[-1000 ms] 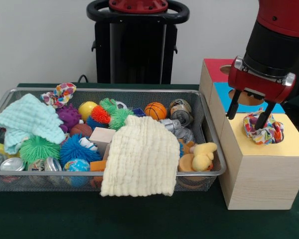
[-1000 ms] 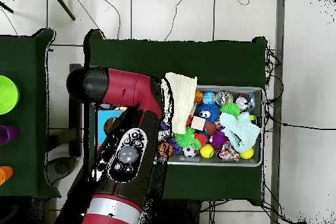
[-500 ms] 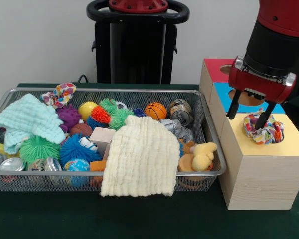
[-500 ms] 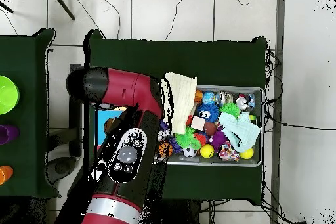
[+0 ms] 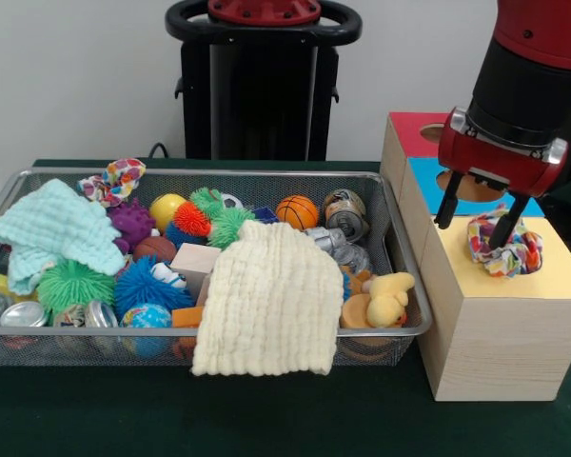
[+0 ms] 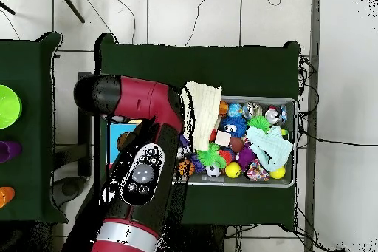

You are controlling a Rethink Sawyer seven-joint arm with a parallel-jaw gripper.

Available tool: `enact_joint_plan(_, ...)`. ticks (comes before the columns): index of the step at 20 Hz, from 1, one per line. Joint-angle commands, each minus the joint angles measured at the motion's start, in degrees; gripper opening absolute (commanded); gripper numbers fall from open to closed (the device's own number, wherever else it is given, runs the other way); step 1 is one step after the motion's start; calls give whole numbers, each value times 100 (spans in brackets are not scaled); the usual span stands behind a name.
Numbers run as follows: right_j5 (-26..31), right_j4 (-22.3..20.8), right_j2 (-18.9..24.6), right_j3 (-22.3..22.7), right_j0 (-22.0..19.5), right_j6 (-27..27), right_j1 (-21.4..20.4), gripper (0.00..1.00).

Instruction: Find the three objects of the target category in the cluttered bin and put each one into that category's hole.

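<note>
In the front view the gripper [image 5: 476,224] hangs over the yellow-topped box [image 5: 500,324] at the right. Its two dark fingers [image 5: 448,207] stand spread apart, one at the left of a ruffled fabric piece [image 5: 506,248] and the other coming down onto the piece's top middle. The piece is not pinched; it sits bunched on the yellow top, right where the hole lies, so the hole itself is covered and cannot be seen. Whether the right finger touches the fabric or merely stands in front of it is hard to tell.

A second ruffled fabric piece [image 5: 114,179] lies at the far left corner of the wire bin [image 5: 400,276], resting on the rim beside the mint-green cloth [image 5: 52,231]. A third piece does not show in this view. The cream cloth [image 5: 268,300] drapes over the bin's near rim and hides whatever lies beneath it. Behind the yellow box, the blue-topped box [image 5: 428,176] and red-topped box [image 5: 409,129] are partly blocked by the gripper's red body. A can [image 5: 345,211] lies on its side near the bin's right end, its label too small to read.

In the overhead view the red and black arm [image 6: 144,168] covers most of the boxes and the gripper entirely, so the fingers cannot be seen there. The wire bin [image 6: 294,145] shows to the right of the arm, with the cream cloth [image 6: 201,112] hanging over its upper rim and a printed fabric piece [image 6: 257,171] near its lower edge. No writing can be read.
</note>
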Motion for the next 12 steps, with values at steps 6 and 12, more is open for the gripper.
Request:
enact_joint_plan(6, 621, -70, 204, -26, -82, 1206, -1, 100)
enact_joint_plan(12, 868, -54, 166, -121, -121, 1173, -57, 100)
